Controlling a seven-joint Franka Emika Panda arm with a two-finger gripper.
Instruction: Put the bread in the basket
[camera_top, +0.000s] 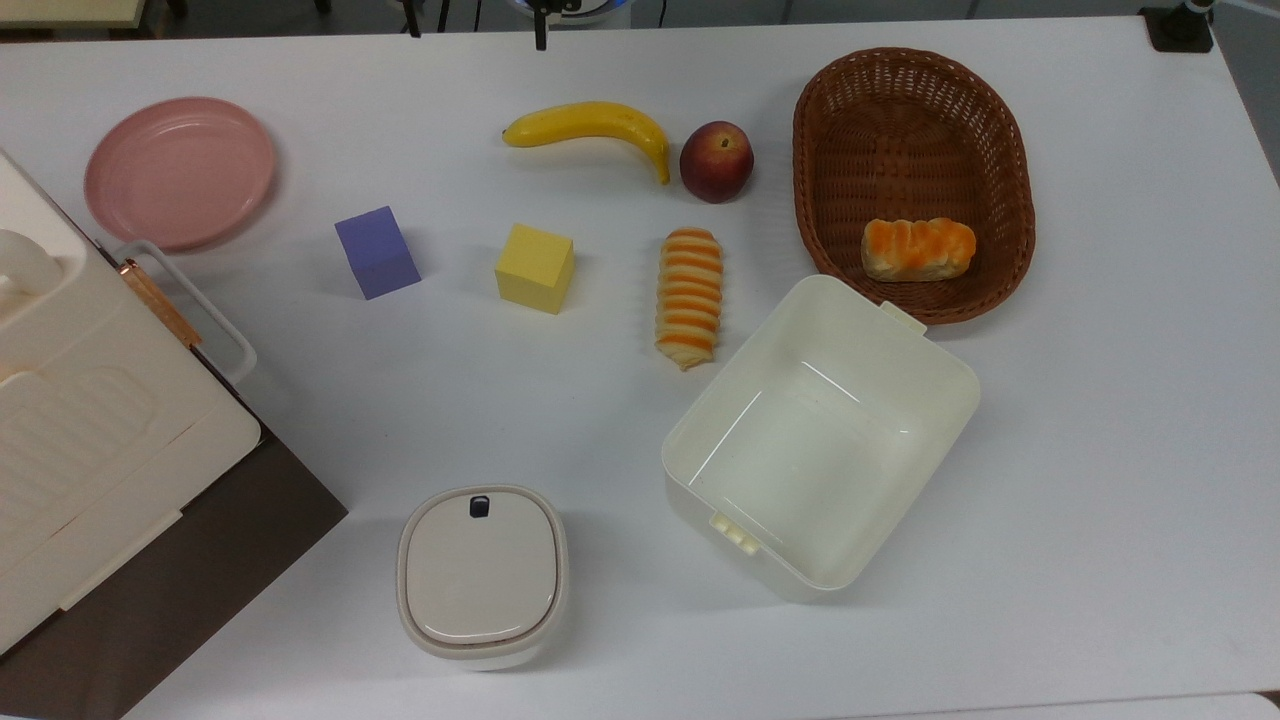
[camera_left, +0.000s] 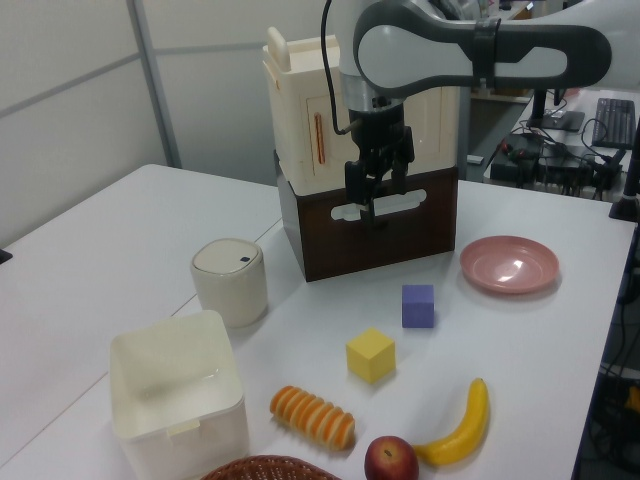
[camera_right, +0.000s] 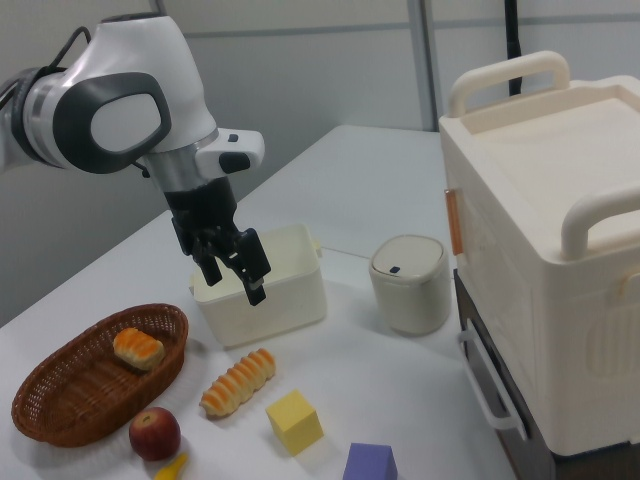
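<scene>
Pink, at the top view's far left, is where I am starting my sweep: a round pink plastic plate (camera_top: 180, 170), then a purple foam cube (camera_top: 377, 252), a yellow foam cube (camera_top: 535, 267), and a yellow banana (camera_top: 592, 128) lying at about twelve o'clock from that cube. Next I am reaching the long ridged roll with orange and cream stripes (camera_top: 689, 296), the bread I am after. It is lying flat on the white table (camera_top: 1100, 450), its tapered tip pointing toward six o'clock, with a red apple (camera_top: 716, 161) at its twelve o'clock and the cream plastic square tub (camera_top: 820, 440) just beside it at four o'clock. The large oval brown wicker basket (camera_top: 912, 180) is sitting at its two o'clock, already holding a short orange-topped loaf (camera_top: 918, 249).

In the right view I am seeing the two-finger gripper (camera_right: 232, 268) hanging high above the table, fingers parted and holding nothing, with the roll (camera_right: 238, 381) well below it.

I am judging the approach as the step in hand. I would be turning the wrist so the fingers close across the roll's narrow width, near its middle, coming straight down to avoid nudging the tub wall. The roll looks soft, so a gentle squeeze should do.
</scene>
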